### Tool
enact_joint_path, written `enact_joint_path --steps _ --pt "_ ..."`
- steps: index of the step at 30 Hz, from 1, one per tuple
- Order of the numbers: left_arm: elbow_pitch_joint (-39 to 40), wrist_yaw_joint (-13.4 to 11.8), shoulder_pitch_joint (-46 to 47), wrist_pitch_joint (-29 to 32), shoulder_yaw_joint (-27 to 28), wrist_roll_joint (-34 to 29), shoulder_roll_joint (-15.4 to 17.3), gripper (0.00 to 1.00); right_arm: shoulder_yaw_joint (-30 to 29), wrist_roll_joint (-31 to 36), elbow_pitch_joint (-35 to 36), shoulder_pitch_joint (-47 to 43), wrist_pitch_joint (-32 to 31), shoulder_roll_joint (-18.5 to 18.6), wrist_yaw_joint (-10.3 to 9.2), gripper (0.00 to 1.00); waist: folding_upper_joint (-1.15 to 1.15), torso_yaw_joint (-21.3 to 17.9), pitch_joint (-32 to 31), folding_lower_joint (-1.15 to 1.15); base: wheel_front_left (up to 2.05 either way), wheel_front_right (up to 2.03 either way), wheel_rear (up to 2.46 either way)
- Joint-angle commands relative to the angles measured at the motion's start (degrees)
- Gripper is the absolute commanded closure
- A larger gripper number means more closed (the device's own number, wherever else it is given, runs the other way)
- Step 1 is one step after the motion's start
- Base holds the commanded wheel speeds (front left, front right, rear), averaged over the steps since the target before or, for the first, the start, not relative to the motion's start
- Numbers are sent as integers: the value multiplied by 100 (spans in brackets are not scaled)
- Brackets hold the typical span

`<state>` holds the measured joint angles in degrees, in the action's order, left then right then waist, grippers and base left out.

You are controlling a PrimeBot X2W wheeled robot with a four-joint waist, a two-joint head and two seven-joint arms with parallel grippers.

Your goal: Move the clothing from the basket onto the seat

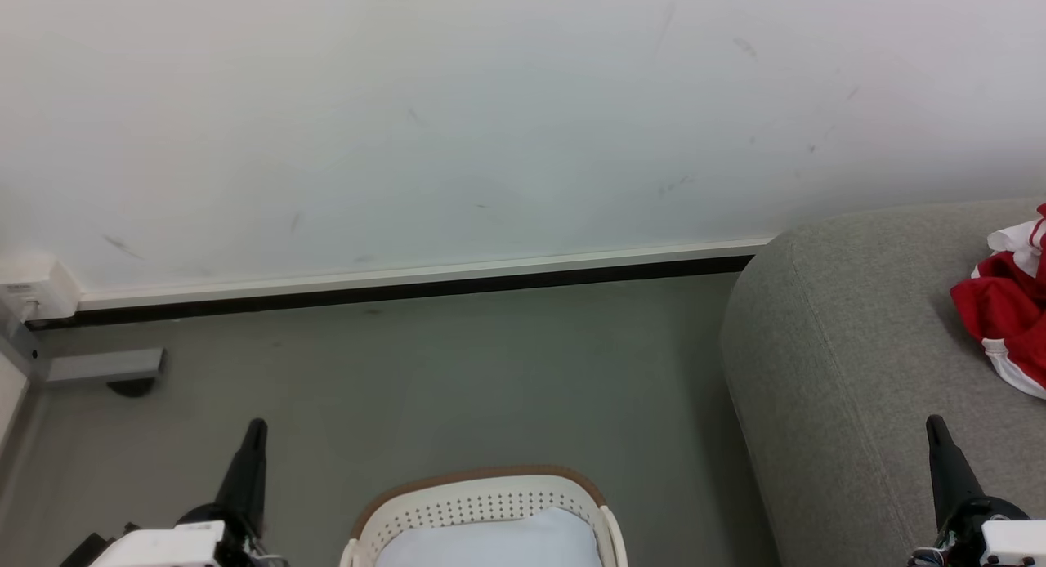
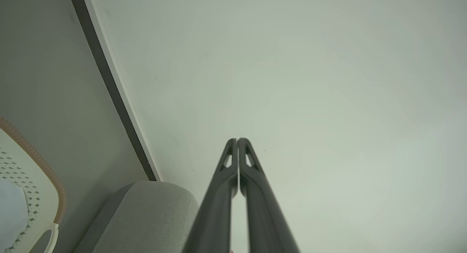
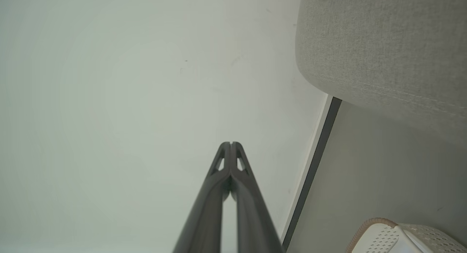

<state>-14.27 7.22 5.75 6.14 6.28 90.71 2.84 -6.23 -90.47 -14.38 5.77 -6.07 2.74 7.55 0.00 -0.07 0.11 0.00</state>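
Clothing (image 1: pixel 1003 314) first: we see a red bundle with white trim lying on the grey seat (image 1: pixel 842 346) at the right edge of the head view, well apart from the basket (image 1: pixel 482 502). That cream basket with its brown rim sits on the floor (image 1: pixel 490 371) at the bottom middle, left of the seat's rounded corner. Something pale bluish-white (image 1: pixel 490 542) lies inside it, and we can't tell what it is. Our left end effector (image 1: pixel 256 428) is at the lower left with its 2 fingers pressed together, holding nothing, pointing toward the wall (image 1: pixel 490 101). Same deal for the right end effector (image 1: pixel 935 424) at the lower right, showing against the seat: 2 fingers closed tip to tip, nothing in them.
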Motion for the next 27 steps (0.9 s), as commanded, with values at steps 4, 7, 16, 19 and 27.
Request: enact_joint_path --steps 4,7,16,19,27 --pt "31 45 77 64 45 207 6 100 -50 -211 61 79 -67 24 -12 100 0 7 6 0 0 0 0" --pt "29 46 76 64 44 204 7 100 -48 -200 58 78 -65 24 -12 100 0 7 6 0 0 0 0" --pt "31 45 75 64 43 205 7 100 -48 -200 55 77 -65 24 -12 100 0 7 6 0 0 0 0" --pt "31 46 75 64 43 205 7 100 -48 -200 55 77 -65 24 -12 100 0 7 6 0 0 0 0" --pt "31 46 75 63 43 205 7 100 -48 -201 55 77 -64 24 -12 100 0 7 6 0 0 0 0"
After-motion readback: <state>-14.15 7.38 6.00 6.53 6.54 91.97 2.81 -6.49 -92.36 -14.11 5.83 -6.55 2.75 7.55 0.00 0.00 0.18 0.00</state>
